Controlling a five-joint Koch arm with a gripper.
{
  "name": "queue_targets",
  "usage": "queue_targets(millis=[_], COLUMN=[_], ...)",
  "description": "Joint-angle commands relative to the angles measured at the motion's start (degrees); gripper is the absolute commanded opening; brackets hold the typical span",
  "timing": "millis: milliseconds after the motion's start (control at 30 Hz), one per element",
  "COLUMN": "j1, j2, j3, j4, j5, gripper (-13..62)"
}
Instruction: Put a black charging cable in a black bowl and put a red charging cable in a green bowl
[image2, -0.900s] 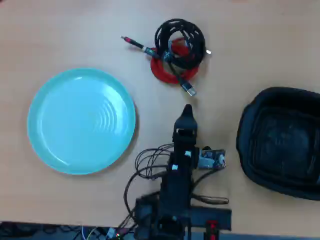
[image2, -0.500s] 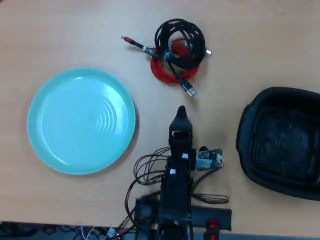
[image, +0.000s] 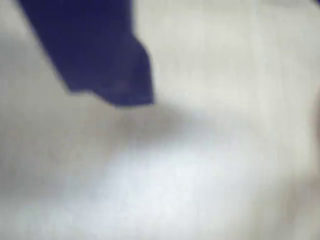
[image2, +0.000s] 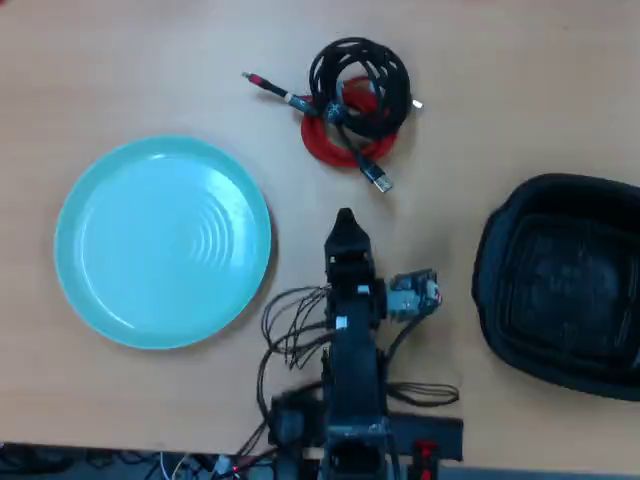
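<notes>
In the overhead view the black charging cable (image2: 352, 50) lies as a loose coil at the top centre, partly on top of the red charging cable (image2: 335, 145), whose plug ends stick out to the left and lower right. The green bowl (image2: 100, 240) sits empty on the left. The black bowl (image2: 500, 270) sits empty at the right edge. My gripper (image2: 345, 218) points at the cables from just below them, touching nothing. Only one tip shows. The blurred wrist view shows one dark blue finger (image: 100, 55) over bare table.
The arm's body (image2: 352, 360) and its loose black wires (image2: 290, 325) fill the bottom centre of the overhead view. The wrist camera (image2: 415, 293) sticks out to the arm's right. The wooden table (image2: 120, 60) lies bare between the bowls and the cables.
</notes>
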Motion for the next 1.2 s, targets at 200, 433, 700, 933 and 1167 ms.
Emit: queue_targets(millis=[200, 433, 700, 933, 1167], j1=[-1.6, -7.8, -11.8, -8.4, -7.7], j2=[4.8, 0.5, -19.8, -30.3, -42.2], j3=[-31.9, -46.1, -68.6, -71.5, -84.2], j4=[25.5, 25.6, 29.0, 30.3, 31.5], j5=[4.2, 4.4, 4.4, 4.5, 4.5], gripper=[47.4, 47.4, 48.3, 48.3, 47.8])
